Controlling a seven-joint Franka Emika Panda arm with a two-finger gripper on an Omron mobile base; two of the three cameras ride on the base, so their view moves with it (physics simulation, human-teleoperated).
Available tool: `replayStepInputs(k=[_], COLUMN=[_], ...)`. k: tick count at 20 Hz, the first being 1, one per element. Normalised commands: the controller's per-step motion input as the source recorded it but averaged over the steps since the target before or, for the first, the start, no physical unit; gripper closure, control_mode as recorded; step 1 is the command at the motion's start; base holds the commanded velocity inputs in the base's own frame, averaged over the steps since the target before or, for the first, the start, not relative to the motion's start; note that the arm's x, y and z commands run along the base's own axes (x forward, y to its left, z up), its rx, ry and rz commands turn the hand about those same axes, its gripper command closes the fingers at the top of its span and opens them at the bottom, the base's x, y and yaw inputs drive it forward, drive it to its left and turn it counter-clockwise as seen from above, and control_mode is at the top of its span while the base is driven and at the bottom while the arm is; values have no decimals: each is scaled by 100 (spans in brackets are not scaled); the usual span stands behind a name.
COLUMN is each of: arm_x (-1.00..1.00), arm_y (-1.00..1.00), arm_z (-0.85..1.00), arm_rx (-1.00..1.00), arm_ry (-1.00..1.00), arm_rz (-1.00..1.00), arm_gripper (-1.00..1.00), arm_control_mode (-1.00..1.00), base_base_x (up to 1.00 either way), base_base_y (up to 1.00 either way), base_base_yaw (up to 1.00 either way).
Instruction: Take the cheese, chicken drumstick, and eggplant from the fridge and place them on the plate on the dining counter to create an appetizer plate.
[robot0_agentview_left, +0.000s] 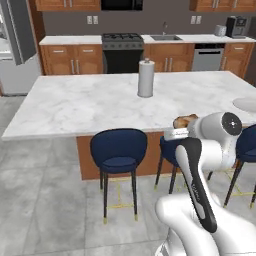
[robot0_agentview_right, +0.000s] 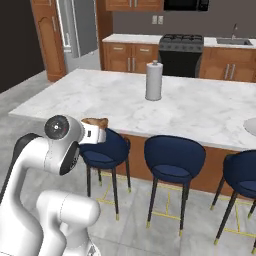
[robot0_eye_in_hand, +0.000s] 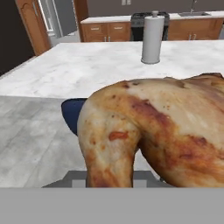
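Gripper (robot0_agentview_right: 98, 131) nearly closed on the chicken drumstick (robot0_eye_in_hand: 153, 131), carried near the dining counter (robot0_agentview_left: 90, 105) edge. Probably light, rigid, glossy-slick; grip the thick meaty end. Fingertips hidden, so contact unconfirmed.

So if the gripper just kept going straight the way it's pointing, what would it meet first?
Probably the dining counter: the gripper, shut on the chicken drumstick, faces its marble top, with the paper towel roll farther along. Depth is uncertain.
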Motion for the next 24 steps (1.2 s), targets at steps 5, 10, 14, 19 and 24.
replayStepInputs(k=[5, 10, 14, 19, 24], arm_x=[0, 0, 0, 0, 0], arm_y=[0, 0, 0, 0, 0], arm_z=[0, 0, 0, 0, 0], arm_rx=[0, 0, 0, 0, 0], arm_ry=[0, 0, 0, 0, 0], arm_rz=[0, 0, 0, 0, 0], arm_gripper=[100, 100, 100, 100, 100], arm_control_mode=[100, 100, 100, 100, 100], base_base_x=[-6, -1, 0, 2, 62], base_base_y=[-100, -100, -100, -100, -68], base_base_yaw=[0, -1, -1, -1, 0])
